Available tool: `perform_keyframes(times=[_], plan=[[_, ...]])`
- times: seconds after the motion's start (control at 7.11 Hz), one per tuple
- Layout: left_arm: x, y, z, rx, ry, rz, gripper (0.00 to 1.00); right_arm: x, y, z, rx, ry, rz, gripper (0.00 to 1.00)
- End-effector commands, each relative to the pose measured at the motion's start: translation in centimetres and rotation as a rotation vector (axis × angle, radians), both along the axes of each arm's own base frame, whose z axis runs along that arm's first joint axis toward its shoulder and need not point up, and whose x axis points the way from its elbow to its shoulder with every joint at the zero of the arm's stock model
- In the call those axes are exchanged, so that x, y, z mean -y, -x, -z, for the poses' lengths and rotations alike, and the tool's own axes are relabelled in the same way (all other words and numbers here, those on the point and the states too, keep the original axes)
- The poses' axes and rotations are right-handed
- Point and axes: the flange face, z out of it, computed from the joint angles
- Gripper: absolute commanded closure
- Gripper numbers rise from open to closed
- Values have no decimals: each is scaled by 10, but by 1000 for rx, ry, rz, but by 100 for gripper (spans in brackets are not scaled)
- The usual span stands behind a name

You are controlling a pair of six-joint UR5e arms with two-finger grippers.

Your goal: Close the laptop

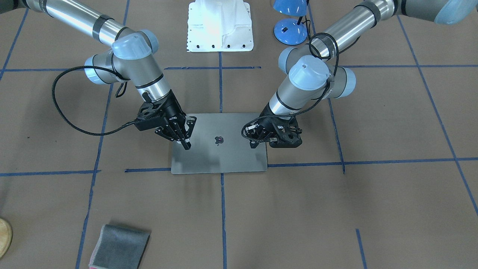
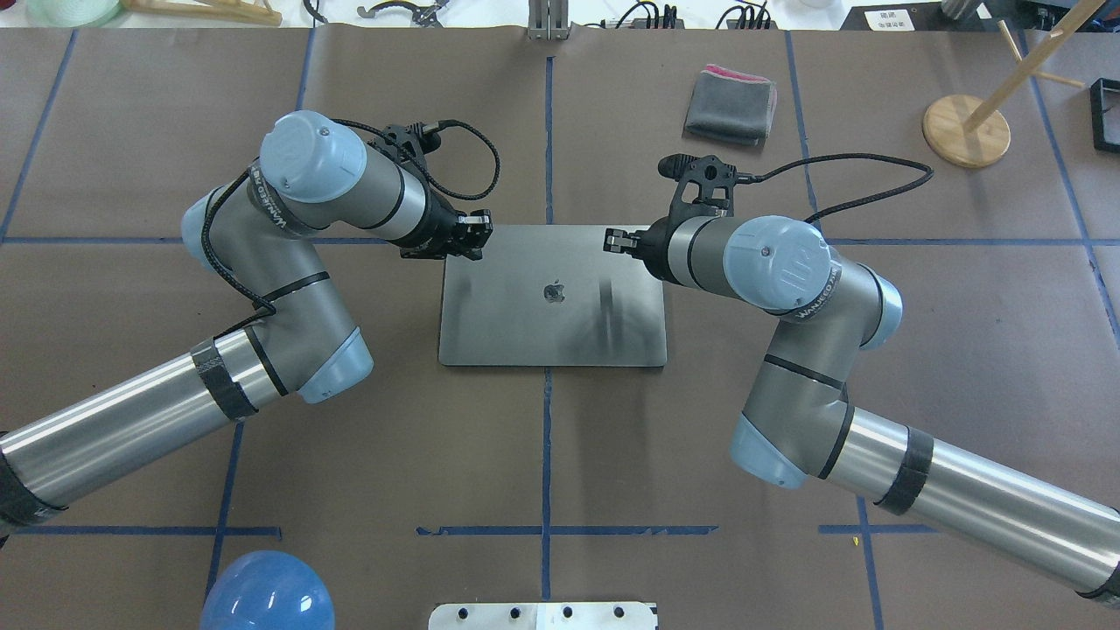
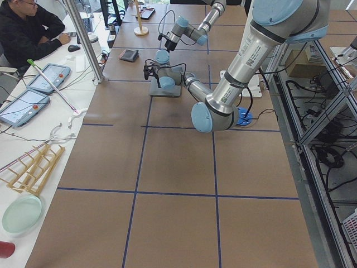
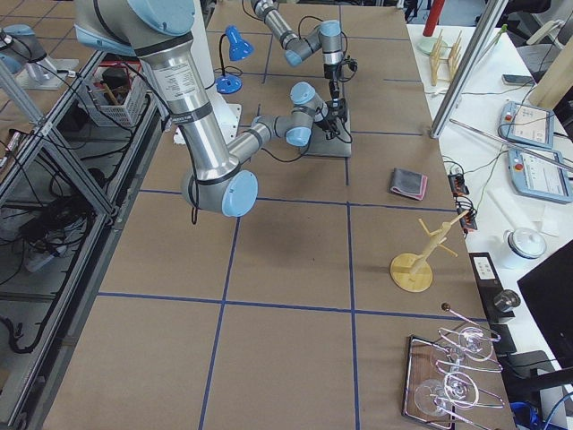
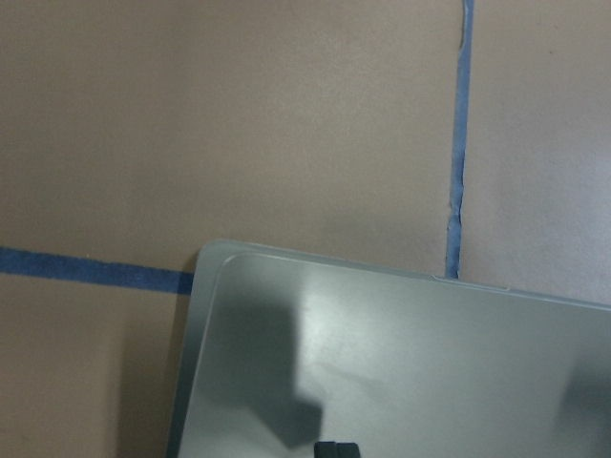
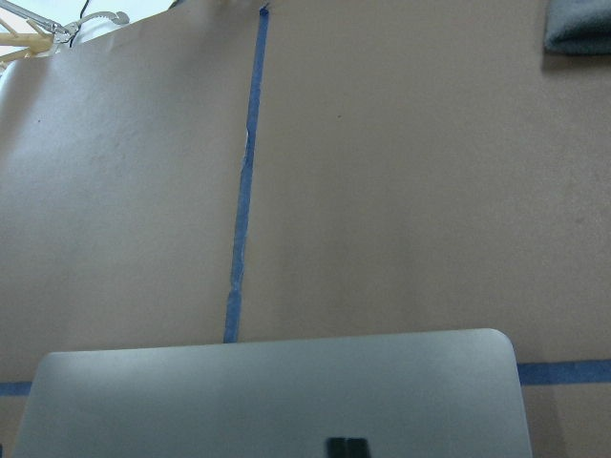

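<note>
On the surface (image 2: 175,131) you have one laptop (image 2: 551,297), one folded grey cloth (image 2: 729,107), one blue desk lamp (image 1: 289,31), one wooden peg stand (image 2: 965,129) and one white mount (image 1: 220,26), plus two pincers: the left pincer (image 2: 468,238) and the right pincer (image 2: 617,241).

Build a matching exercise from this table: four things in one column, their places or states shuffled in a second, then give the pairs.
Things:
1. laptop
2. grey cloth
3. blue lamp
4. wooden stand

Places or states:
A. by the robot's base, on its left side
B. round base, far side of the table, on the robot's right
C. shut flat, logo up
D. folded, beyond the laptop

Pairs: 1-C, 2-D, 3-A, 4-B
</note>
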Motion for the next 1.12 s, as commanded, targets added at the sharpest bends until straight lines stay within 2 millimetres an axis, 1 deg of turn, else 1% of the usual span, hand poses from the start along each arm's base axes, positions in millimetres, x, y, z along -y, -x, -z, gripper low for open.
perform_keyframes(times=[0.0,0.14,0.28,0.56,0.84,0.98], plan=[[6,1,-3,8,-3,9,100,11,5,3,-3,8,-10,100],[11,5,-4,13,-11,12,100,19,-2,11,11,6,-16,100],[12,4,-9,23,-11,7,100,21,-7,15,23,7,-5,100],[16,-6,-29,59,7,-1,100,21,-10,19,34,7,8,99],[16,-8,-31,62,5,-6,100,24,-14,20,35,7,2,99],[14,-10,-33,64,7,-9,100,30,-21,20,39,11,6,99]])
